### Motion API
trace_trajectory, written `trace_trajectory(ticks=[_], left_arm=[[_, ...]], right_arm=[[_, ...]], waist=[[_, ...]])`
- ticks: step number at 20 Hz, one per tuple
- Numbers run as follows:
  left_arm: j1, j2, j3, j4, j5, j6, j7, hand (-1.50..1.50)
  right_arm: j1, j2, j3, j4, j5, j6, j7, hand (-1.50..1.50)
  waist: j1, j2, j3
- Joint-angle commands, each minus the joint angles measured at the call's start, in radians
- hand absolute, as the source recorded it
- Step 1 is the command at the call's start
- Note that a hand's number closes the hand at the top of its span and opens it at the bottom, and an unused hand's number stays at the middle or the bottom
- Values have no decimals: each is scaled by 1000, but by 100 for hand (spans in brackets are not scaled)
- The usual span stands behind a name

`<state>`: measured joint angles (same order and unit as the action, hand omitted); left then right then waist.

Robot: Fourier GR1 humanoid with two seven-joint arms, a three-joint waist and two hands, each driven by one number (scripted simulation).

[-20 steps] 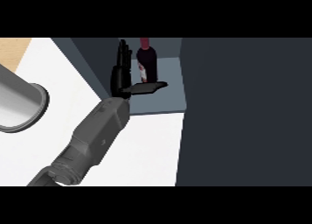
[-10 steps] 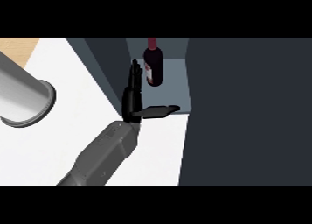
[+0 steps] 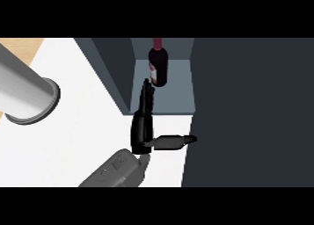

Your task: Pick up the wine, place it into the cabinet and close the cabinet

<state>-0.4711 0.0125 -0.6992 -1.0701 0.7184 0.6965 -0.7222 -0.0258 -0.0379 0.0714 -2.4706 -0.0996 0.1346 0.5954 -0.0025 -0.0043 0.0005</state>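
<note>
Now the wine bottle (image 3: pixel 158 66) stands inside the cabinet (image 3: pixel 120 74), apart from my hand (image 3: pixel 144 127), whose fingers are straight and hold nothing. Next, I think, comes closing the dark door (image 3: pixel 257 114) at my thumb. Little room lies between door and cabinet wall.

Single head cam, steep downward, close on counter (image 3: pixel 62 145), cabinet (image 3: pixel 250 110) prob. ahead
</note>
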Motion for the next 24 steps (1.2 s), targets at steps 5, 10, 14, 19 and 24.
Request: trace_trajectory(ticks=[5,10,14,19,24], left_arm=[[202,32,-81,-344,-107,131,70,-150],[313,154,-112,-528,-182,166,158,-150],[405,145,-135,-640,-220,180,139,-150],[470,283,-142,-769,-218,99,177,-150],[562,372,-167,-886,-244,58,177,-150]], right_arm=[[37,27,71,-113,16,-30,49,-150],[-14,-15,-28,-55,-59,-9,34,-150],[20,13,39,-83,-27,-15,36,-150],[11,5,74,-111,-80,-8,133,-150],[-50,-24,44,0,-109,52,98,150]], waist=[[4,0,0],[7,2,0],[4,2,0],[5,1,-1],[12,3,-1]])
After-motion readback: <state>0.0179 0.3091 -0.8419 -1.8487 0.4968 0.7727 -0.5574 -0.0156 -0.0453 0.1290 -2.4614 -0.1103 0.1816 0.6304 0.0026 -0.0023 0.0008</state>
